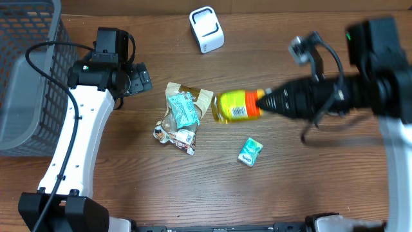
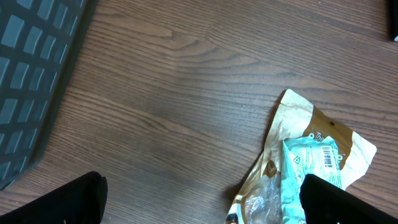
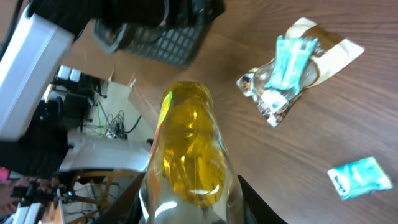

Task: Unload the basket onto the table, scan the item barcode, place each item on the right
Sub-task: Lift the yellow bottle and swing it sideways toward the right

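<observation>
A bottle of yellow liquid [image 1: 233, 106] with an orange and green label lies level above the table, my right gripper [image 1: 262, 102] shut on its orange cap end. In the right wrist view the bottle [image 3: 189, 155] fills the space between the dark fingers of the right gripper [image 3: 189, 208]. A white scanner box [image 1: 206, 29] stands at the back, apart from the bottle. My left gripper [image 1: 144, 78] stands open and holds nothing, left of the snack bags [image 1: 182, 115]. In its own view the left gripper [image 2: 202, 199] has its right finger over the bags' [image 2: 305, 168] edge.
A grey mesh basket [image 1: 26, 77] stands at the far left, also seen as the basket [image 2: 25, 81] and basket [image 3: 161, 40]. A small teal packet [image 1: 250, 152] lies below the bottle, the same packet [image 3: 360, 177] near the snack bags [image 3: 292, 62].
</observation>
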